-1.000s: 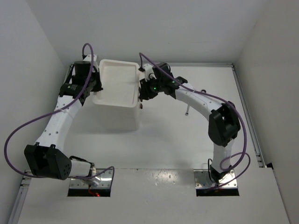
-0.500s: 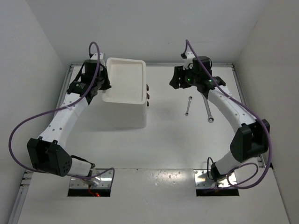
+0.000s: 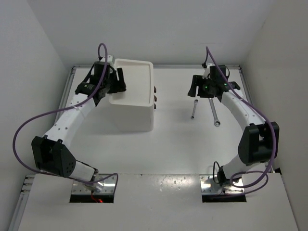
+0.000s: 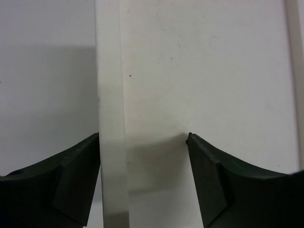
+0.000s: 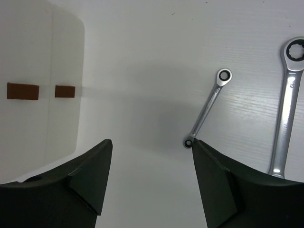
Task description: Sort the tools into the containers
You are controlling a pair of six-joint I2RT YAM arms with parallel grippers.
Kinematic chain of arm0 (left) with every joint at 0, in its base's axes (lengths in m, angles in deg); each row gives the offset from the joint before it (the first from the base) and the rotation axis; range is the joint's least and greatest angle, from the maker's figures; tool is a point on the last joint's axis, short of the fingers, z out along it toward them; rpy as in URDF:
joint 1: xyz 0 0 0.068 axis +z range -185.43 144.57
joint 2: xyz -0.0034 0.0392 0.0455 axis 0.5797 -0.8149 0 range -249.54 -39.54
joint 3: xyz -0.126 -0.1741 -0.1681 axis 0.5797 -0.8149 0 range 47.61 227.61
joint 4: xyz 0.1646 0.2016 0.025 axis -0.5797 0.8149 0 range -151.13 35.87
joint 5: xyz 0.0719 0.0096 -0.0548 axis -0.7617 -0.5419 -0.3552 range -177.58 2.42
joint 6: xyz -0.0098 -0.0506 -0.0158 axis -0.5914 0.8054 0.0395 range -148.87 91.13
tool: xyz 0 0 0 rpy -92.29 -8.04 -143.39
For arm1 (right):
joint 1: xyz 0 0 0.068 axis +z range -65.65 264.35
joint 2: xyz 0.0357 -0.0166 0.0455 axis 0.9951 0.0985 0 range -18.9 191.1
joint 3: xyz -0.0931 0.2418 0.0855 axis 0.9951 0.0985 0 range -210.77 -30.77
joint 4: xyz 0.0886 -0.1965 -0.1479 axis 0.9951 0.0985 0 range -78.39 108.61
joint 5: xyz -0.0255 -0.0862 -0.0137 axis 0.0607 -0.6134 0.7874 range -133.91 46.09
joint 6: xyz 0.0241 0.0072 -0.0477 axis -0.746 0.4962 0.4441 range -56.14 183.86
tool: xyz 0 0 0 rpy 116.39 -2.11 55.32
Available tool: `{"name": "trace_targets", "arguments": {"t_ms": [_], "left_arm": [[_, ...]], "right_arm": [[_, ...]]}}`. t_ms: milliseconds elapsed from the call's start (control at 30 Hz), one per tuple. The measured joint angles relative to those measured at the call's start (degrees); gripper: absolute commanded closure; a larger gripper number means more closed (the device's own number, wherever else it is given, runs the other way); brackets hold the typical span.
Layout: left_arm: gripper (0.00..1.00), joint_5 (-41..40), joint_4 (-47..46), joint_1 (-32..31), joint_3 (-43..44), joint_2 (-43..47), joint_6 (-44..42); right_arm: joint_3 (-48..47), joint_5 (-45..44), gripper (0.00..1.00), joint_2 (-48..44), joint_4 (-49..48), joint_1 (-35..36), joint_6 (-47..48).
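- At right on table (image 3: 173, 144): 2 slim, shiny silver wrenches (image 3: 193, 109) (image 3: 214, 113), ring-ended.
- Left gripper (image 4: 142, 137) parted astride rim of smooth white drawer unit (image 3: 132, 120).
- Right gripper (image 5: 152, 142) wide, empty.

The white drawer unit (image 3: 132, 118) stands upright, its tray rim between the left pincer's (image 3: 119, 81) parted jaws. A short wrench (image 3: 193, 109) and a long wrench (image 3: 214, 113), both silver, lie flat, apart, beside the right pincer (image 3: 195, 87).
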Motion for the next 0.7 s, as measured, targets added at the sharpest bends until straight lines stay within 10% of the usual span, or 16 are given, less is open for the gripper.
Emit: {"name": "trace_targets", "arguments": {"t_ms": [433, 700], "left_arm": [[0.01, -9.2, 3.3, -4.4, 15.0, 0.7, -1.4], [0.01, -10.4, 1.4, -1.4, 22.2, 8.6, -4.9]], "right_arm": [[10.1, -1.4, 0.13, -5.8, -3.0, -1.2, -2.0], [6.8, -1.3, 0.39, -1.9, -1.7, -3.3, -2.0]]}}
